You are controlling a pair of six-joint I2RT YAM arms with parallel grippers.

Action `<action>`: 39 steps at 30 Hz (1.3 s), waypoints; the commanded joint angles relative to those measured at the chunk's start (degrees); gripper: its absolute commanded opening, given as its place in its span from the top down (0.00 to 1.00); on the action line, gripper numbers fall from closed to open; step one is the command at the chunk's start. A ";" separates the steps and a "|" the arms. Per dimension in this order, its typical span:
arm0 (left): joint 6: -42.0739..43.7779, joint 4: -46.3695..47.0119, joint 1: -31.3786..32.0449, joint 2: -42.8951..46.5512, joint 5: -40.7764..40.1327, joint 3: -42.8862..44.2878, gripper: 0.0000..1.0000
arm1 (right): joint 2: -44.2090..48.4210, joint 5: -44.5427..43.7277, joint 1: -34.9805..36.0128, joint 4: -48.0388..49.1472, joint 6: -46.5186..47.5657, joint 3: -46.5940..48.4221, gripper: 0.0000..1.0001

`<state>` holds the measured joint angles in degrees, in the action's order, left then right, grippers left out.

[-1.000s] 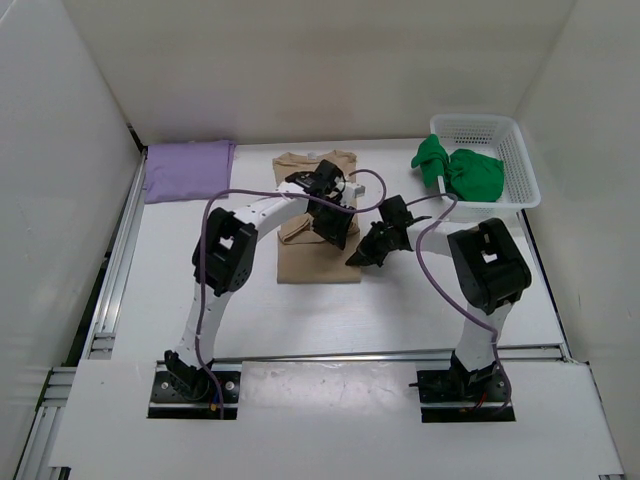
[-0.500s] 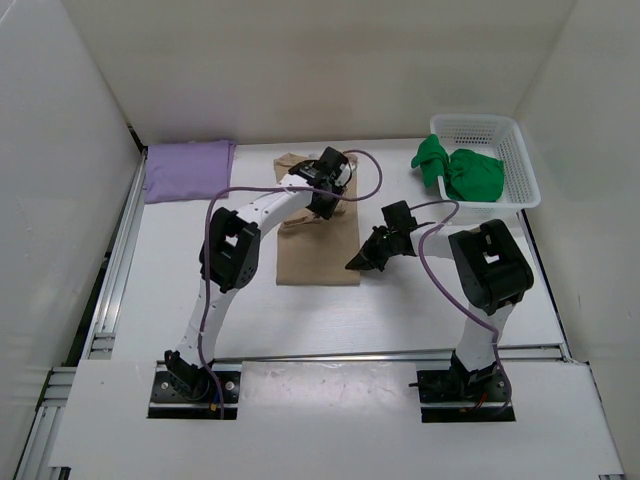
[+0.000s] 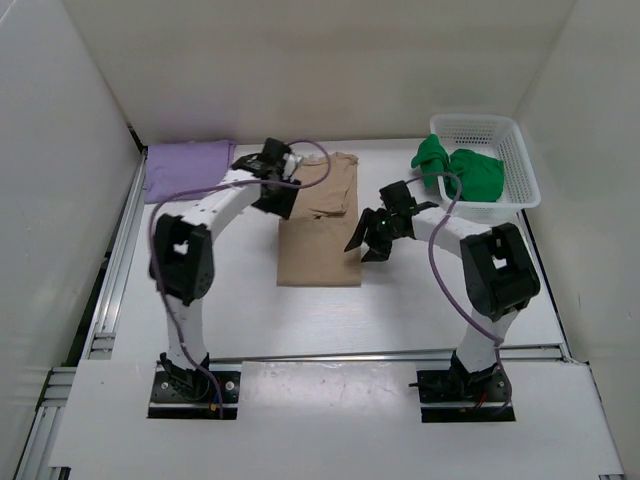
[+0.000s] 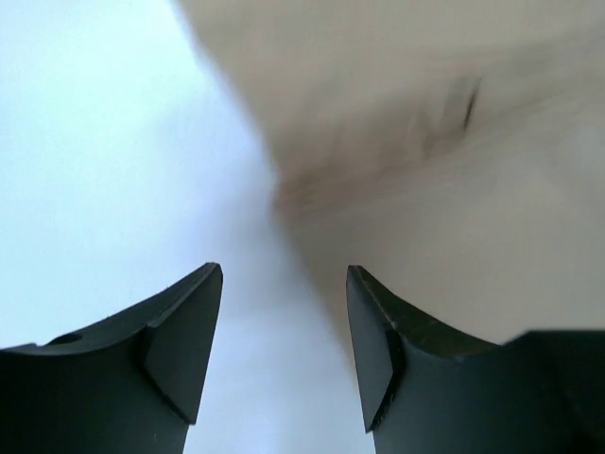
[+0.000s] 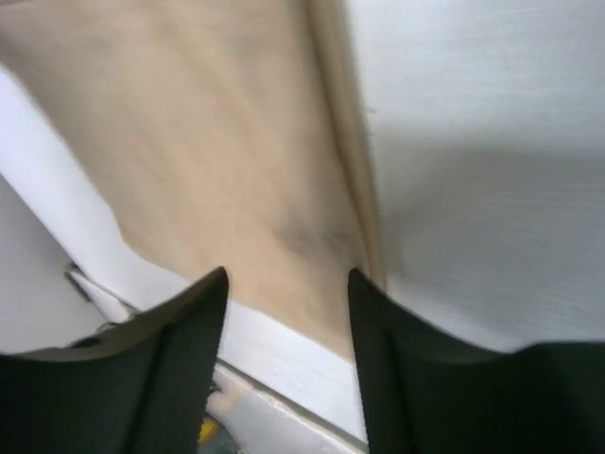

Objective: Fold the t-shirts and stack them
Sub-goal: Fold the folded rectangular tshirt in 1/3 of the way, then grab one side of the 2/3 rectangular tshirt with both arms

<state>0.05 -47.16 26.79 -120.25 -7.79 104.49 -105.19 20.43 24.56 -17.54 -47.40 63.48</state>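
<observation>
Tan t-shirt point(image 3: 318, 252) lies flat mid-surface as a long narrow strip, collar end away from the arm bases. Sides appear folded in; not yet halved end to end.

Lavender t-shirt point(image 3: 185, 168) is folded at the far left, well apart. Green t-shirt point(image 3: 470, 175) is bunched, draped over the left rim of the white mesh basket point(image 3: 480, 122) at far right, untouched.

Left fingers point(image 4: 175, 340): spread, nothing between them. They sit low over the tan shirt's left edge about halfway down, with bare surface point(image 3: 400, 300) under one finger and cloth beside the other.

Right fingers point(image 5: 180, 350): also spread and empty, low over the shirt's right edge near the hem end. The hem runs between them in the wrist view.

Step in hand, as I judge it: take both hem corners for the cross fold.

Notes for doing it well:
- The two arms are not level along the strip. Match their positions before pinching, or the fold will skew.
- Straddle each corner so one finger slides beneath. Catch all layers, or the tucked sides will spill.
- Lift only enough to clear, carry both corners together, lay down square on the other end.
- Both wrist views are blurred, so confirm the pinch before lifting.
</observation>
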 commanded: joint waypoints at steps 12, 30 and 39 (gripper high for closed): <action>-0.05 -1.10 -1.47 17.60 32.92 -33.47 0.31 | 6.32 3.03 0.84 -5.42 6.89 -6.61 0.31; -0.05 1.89 -3.93 9.50 36.71 -34.09 0.70 | 2.53 1.02 3.74 -0.39 -0.06 -8.46 0.86; -0.05 -1.09 -5.69 17.22 31.62 -36.27 0.90 | 7.25 0.49 4.44 -3.54 3.45 -7.76 1.00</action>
<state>-0.75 -46.54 21.71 -110.17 28.12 69.78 -102.21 22.11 28.53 -18.85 -46.22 54.85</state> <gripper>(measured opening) 0.153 0.015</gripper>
